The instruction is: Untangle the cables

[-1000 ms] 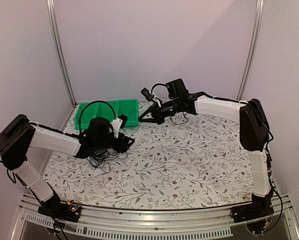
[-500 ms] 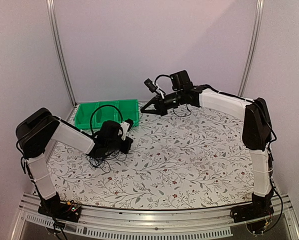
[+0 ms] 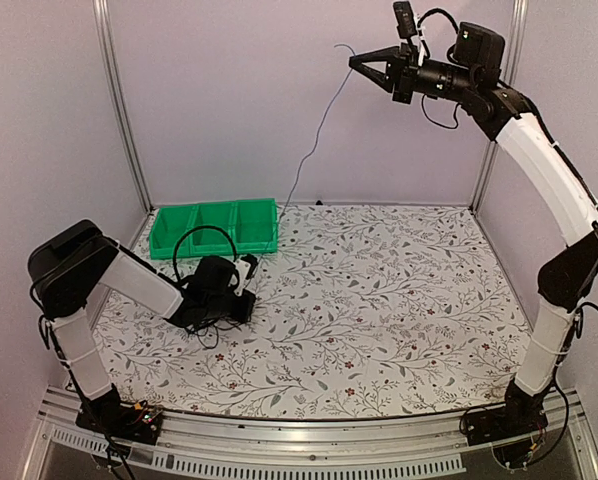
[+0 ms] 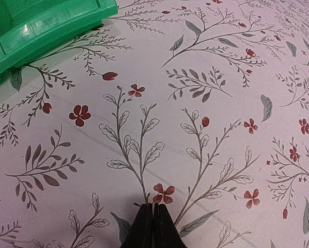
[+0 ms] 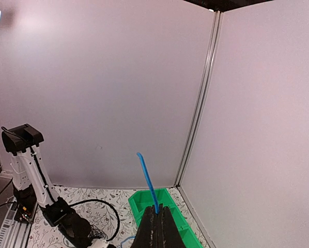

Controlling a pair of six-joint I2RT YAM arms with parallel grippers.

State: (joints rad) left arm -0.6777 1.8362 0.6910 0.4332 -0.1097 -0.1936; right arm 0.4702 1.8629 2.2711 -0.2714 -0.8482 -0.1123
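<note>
The cables (image 3: 201, 322) lie as a thin black wiry bundle on the floral table, partly hidden under my left gripper (image 3: 241, 302). In the right wrist view the bundle (image 5: 88, 233) shows beside that arm. My left gripper (image 4: 153, 207) is shut with its tips down on the tablecloth, and no wire shows between the fingers. My right gripper (image 3: 356, 60) is raised high near the back wall, shut on a thin blue cable (image 5: 147, 181). That cable (image 3: 314, 140) hangs in slack bends from the gripper down to the table beside the green bin (image 3: 214, 228).
The green bin (image 5: 162, 202) with three compartments stands at the back left, its corner (image 4: 41, 28) just ahead of my left gripper. White walls and aluminium posts (image 3: 119, 110) enclose the table. A thick black loop (image 3: 201, 235) arches over my left wrist.
My right arm has swung up from the table's back to high in the air, drawing the blue cable out. My left gripper has shut and settled lower on the bundle.
</note>
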